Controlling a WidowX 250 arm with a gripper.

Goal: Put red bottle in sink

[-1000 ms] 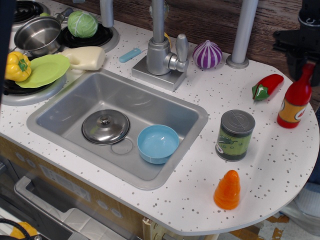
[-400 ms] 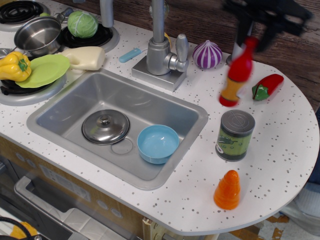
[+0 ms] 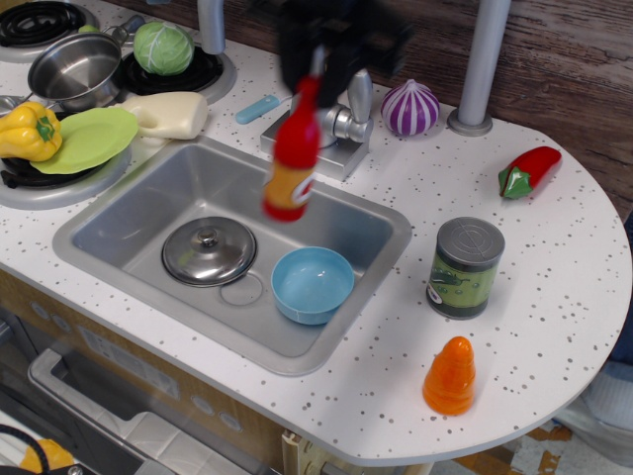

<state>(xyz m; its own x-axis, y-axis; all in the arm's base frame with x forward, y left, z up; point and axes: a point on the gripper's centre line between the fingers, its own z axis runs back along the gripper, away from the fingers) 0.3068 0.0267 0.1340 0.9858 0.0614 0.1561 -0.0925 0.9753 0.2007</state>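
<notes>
Carried leftward, glossy red bottle [image 3: 293, 158] now hangs tilted over sink [image 3: 148, 213].

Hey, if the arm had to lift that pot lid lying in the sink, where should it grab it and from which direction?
Grip the small knob at the centre of the pot lid, coming straight down from above. The lid lies flat, dome up, on the sink floor, so its thin rim offers little to pinch; the knob is the only raised part. The blue bowl beside it leaves room.

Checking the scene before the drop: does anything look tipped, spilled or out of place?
Nothing is spilled or damaged. The red bottle hangs by its neck from the end effector, tilted, above the sink. A pot lid and a blue bowl already lie in the basin.
</notes>
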